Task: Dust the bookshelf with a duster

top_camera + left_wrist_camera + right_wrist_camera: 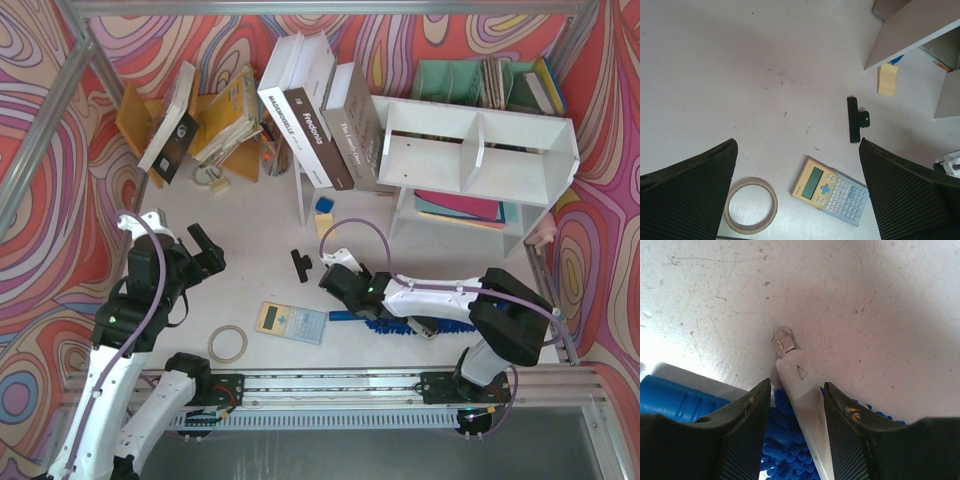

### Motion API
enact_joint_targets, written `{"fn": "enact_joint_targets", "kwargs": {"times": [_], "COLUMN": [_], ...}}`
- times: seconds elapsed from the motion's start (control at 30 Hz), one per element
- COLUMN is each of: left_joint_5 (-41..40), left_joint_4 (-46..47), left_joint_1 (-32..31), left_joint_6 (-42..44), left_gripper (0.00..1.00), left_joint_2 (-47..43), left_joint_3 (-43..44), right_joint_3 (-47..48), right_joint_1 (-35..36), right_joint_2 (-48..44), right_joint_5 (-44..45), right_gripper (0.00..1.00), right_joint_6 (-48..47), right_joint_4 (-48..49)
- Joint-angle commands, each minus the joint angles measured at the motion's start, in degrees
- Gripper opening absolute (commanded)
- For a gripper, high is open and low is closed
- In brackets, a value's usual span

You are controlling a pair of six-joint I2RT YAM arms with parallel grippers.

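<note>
The white bookshelf (480, 150) stands at the back right, with flat books on its lower level. The duster (400, 325) lies on the table in front of the right arm, its blue handle (345, 316) pointing left. My right gripper (358, 300) is down over it. In the right wrist view its jaws (797, 385) straddle a white tapered strip (800, 390) and the blue fluff (785, 440), narrowly open with fluff showing beside the left finger. The handle (680, 397) shows at the left. My left gripper (205, 250) hangs wide open (797, 145) above the table, holding nothing.
A calculator (290, 322), a tape ring (228, 343) and a black clip (300, 265) lie between the arms. Yellow sticky notes (325, 222) sit near leaning books (320, 120). An orange rack (200, 130) is back left, a teal organizer (470, 80) behind the shelf.
</note>
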Motion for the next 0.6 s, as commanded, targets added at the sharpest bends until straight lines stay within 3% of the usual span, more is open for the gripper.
{"fn": "enact_joint_targets", "kwargs": {"times": [0.0,0.57], "left_joint_5": [-0.98,-1.37], "left_joint_4": [0.69,0.66], "left_joint_1": [-0.08,0.01], "left_joint_6": [0.42,0.34], "left_gripper": [0.98,0.98], "left_joint_2": [-0.67,-0.67], "left_joint_3": [-1.05,-0.97], "right_joint_3": [0.87,4.2], "right_joint_1": [0.35,0.36], "right_joint_2": [1.68,2.95], "right_joint_5": [2.39,4.94], "right_gripper": [0.47,0.28], "right_joint_6": [-0.63,-2.33], "right_joint_4": [-0.73,-1.82]}}
